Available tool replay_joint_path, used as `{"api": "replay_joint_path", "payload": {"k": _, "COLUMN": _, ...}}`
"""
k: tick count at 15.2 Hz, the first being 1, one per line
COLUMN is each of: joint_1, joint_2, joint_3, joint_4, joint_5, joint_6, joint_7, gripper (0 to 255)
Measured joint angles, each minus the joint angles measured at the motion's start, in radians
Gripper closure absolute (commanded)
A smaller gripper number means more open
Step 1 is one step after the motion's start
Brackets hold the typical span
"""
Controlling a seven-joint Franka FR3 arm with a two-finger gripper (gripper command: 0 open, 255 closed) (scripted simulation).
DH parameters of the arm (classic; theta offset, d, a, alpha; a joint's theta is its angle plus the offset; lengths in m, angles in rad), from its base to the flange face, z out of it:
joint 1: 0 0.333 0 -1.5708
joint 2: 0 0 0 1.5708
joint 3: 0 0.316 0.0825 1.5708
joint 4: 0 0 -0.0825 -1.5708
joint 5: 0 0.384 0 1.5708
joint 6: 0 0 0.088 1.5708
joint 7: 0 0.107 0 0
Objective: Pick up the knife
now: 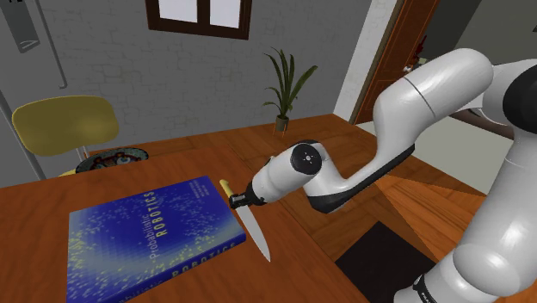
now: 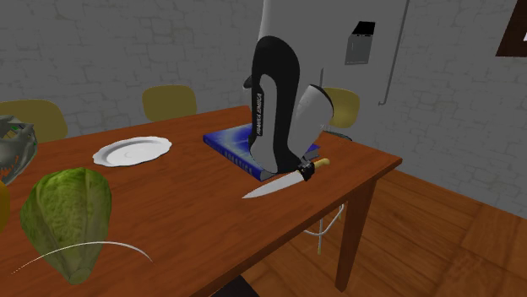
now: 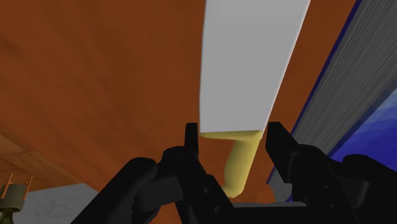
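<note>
The knife [image 1: 256, 231] lies flat on the counter [image 2: 186, 202] just beside the blue book [image 1: 146, 237], jaws spread astride its yellow handle [image 3: 240, 168], so I'd settle lower, centre, and squeeze squarely before lifting.

The knife [image 1: 256, 229] has a pale grey blade and a light yellow handle. The book [image 1: 146, 234] beside it has a deep blue cover speckled with small yellow dots, with yellow lettering and grey page edges. The desk [image 1: 198, 159] is reddish-brown with a faint wood grain. The chair [image 1: 64, 125] is olive yellow, the plate [image 2: 131, 152] plain white and the cabbage [image 2: 67, 219] mottled green. The plant [image 1: 284, 82] has dark green leaves. The arm [image 1: 430, 95] is white with dark joints, and the wall [image 1: 129, 60] is grey with a brick pattern.
</note>
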Motion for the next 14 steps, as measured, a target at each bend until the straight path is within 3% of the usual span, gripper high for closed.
{"api": "replay_joint_path", "payload": {"k": 4, "joint_1": -0.008, "joint_2": -0.011, "joint_3": 0.012, "joint_4": -0.007, "joint_5": 0.035, "joint_6": 0.001, "joint_7": -0.029, "gripper": 255}}
{"api": "replay_joint_path", "payload": {"k": 14, "joint_1": -0.086, "joint_2": -0.156, "joint_3": 0.104, "joint_4": -0.042, "joint_5": 0.359, "joint_6": 0.007, "joint_7": -0.294, "gripper": 255}}
